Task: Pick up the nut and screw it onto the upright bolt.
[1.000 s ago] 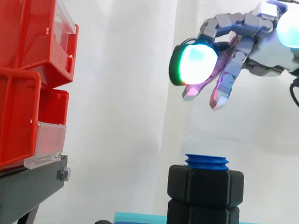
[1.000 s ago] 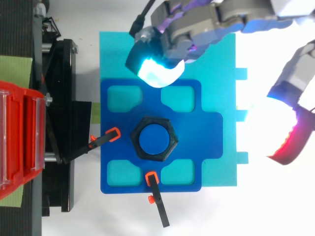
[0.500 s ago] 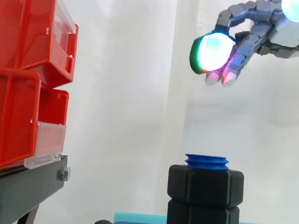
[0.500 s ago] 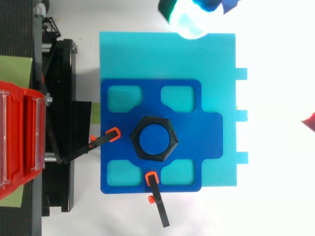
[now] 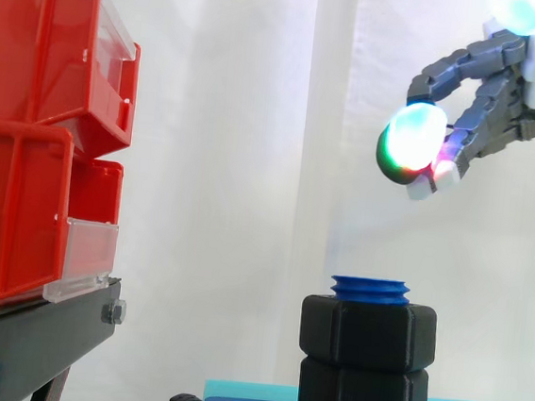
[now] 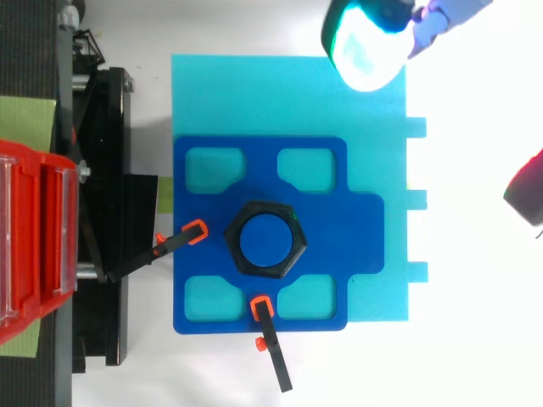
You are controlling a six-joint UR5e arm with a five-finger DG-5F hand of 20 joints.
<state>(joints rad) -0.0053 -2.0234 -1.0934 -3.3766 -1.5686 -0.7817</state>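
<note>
A blue upright bolt (image 5: pixel 370 288) stands on a blue fixture plate (image 6: pixel 204 288). Two black hex nuts are threaded on it, one above the other: the upper nut (image 5: pixel 369 332) sits just below the bolt's top and the lower nut (image 5: pixel 362 395) rests near the plate. From above, one black nut (image 6: pixel 233 241) rings the bolt's blue end (image 6: pixel 265 240). My hand (image 5: pixel 488 80) hangs high and to the right of the bolt, well clear of it. Its fingers are loosely bent with glowing pads (image 6: pixel 365 47) and nothing between them.
The plate lies on a cyan base (image 6: pixel 373 93). Two orange-tipped black clamps (image 6: pixel 182 239) (image 6: pixel 270 339) hold the plate at its left and front edges. Red bins (image 5: pixel 27 139) on a black stand (image 5: pixel 27 338) fill the left side.
My hand has drawn back to the right and away from the bolt, its spread fingers coming closer together. The nuts and bolt have not moved.
</note>
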